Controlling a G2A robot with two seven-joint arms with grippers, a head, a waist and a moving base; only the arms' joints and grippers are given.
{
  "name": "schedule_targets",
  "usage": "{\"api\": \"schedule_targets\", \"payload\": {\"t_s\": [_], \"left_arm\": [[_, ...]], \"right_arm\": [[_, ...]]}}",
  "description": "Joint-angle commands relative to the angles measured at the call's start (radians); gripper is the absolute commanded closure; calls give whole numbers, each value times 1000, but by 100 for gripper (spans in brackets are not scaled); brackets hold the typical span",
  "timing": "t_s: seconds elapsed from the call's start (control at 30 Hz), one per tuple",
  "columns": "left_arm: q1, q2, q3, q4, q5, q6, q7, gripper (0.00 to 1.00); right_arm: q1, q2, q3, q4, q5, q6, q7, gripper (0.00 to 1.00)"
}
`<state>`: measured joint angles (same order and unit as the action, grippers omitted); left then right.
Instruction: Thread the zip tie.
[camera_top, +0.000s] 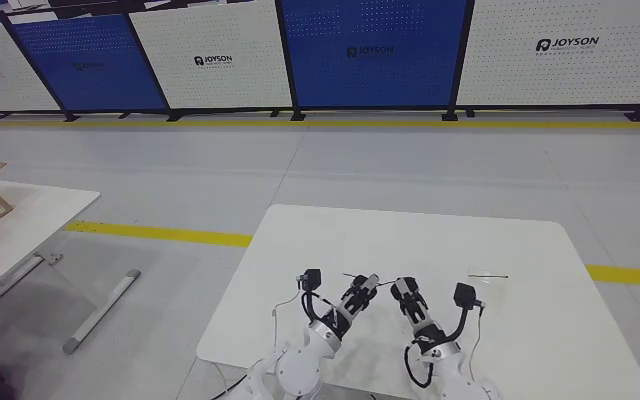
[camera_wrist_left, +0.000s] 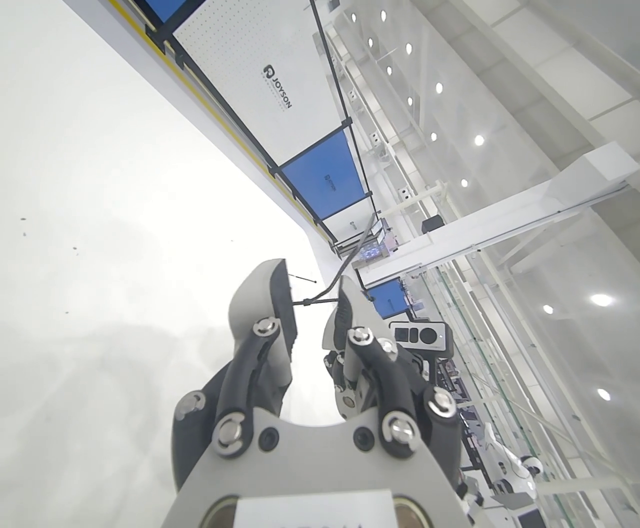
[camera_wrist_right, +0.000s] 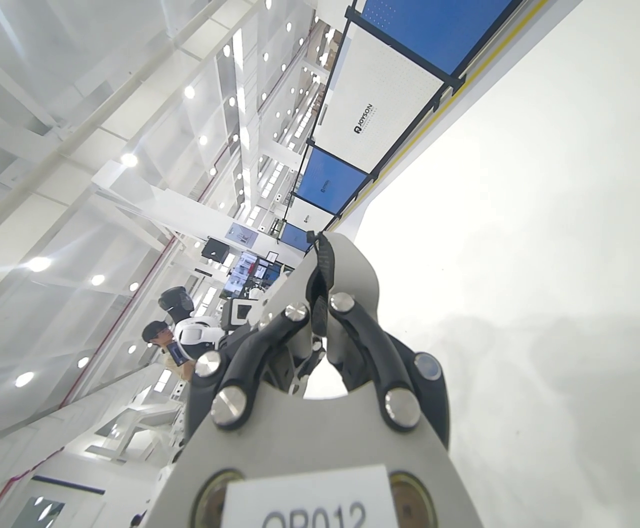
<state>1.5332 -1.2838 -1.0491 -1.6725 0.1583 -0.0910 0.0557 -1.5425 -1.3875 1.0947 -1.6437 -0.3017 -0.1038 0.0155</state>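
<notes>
A black zip tie (camera_wrist_left: 320, 299) crosses the gap between the fingers of my left gripper (camera_wrist_left: 312, 295), which stands open just above the white table (camera_top: 420, 240). One strand of the tie curves away into the air. In the top view the left gripper (camera_top: 362, 288) and right gripper (camera_top: 403, 290) stand side by side over the middle of the table, close together. My right gripper (camera_wrist_right: 320, 245) is shut, with a short black end of the zip tie (camera_wrist_right: 311, 235) sticking out at its tips.
A second thin black zip tie (camera_top: 488, 276) lies flat on the table, to the right of the arms, and appears as a thin tie (camera_wrist_left: 302, 276) beyond the left fingers. Blue and white partition panels (camera_top: 370, 50) stand far behind the table.
</notes>
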Motion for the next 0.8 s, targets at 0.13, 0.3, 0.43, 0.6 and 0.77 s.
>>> {"api": "schedule_targets", "payload": {"t_s": [0.13,0.3,0.43,0.6,0.77], "left_arm": [[4,1,-6,-2,5,-1,9,69],[5,0,-7,-5,9,0,12,75],[4,0,-8,-4,10,5,13,79],[-1,-1,-6,2,7,12,10,93],[-5,-2,-4,3,7,17,7,100]], "right_arm": [[-1,0,4,2,-8,9,-2,100],[-3,1,5,-1,-20,18,-4,100],[-3,1,4,-2,-29,23,-3,100],[-4,1,5,0,-30,21,-1,100],[-5,1,6,-5,-34,21,2,100]]}}
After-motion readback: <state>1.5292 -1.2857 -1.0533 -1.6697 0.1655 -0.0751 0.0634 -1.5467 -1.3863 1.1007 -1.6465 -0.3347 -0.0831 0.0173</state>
